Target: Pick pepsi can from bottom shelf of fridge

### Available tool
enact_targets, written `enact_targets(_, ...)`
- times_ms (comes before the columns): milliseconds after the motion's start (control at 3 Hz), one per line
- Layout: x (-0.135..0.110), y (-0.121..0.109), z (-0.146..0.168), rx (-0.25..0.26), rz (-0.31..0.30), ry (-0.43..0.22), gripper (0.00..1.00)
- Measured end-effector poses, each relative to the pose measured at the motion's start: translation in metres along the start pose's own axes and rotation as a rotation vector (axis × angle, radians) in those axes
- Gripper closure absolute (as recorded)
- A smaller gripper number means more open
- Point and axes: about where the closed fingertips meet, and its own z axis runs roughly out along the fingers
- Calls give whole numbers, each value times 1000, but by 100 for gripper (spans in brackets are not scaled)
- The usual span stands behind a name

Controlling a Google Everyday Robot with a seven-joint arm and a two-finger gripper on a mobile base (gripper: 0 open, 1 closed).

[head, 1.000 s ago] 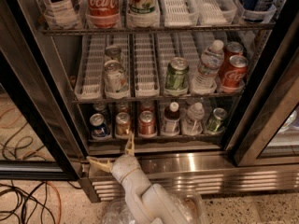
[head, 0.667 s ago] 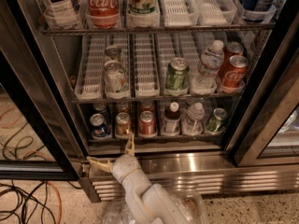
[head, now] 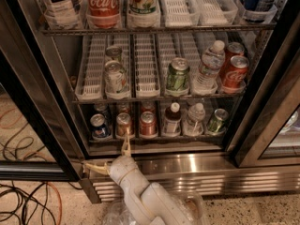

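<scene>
The pepsi can (head: 100, 125), blue with a silver top, stands at the front of the leftmost lane on the bottom shelf (head: 154, 138) of the open fridge (head: 187, 165). My gripper (head: 110, 154) is below and slightly right of it, in front of the fridge's steel base, open and holding nothing. One finger (head: 125, 143) points up, its tip at the shelf's front edge under the orange-brown can (head: 123, 124). The other finger (head: 94, 168) points left along the base panel. The gripper is not touching the pepsi can.
On the bottom shelf to the right stand a red can (head: 147, 124), a dark bottle (head: 172, 120), a water bottle (head: 193, 120) and a green can (head: 217, 121). The black door frame (head: 42, 121) stands to the left. Cables (head: 28, 200) lie on the floor.
</scene>
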Motion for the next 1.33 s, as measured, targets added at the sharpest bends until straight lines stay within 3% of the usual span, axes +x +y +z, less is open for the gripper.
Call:
enact_targets(667,7,12,9,31,6,-29,0)
enact_targets(1000,-4,-3,-1,31,-29,-31,0)
enact_targets(1333,-4,-3,-1,31,-29,-31,0)
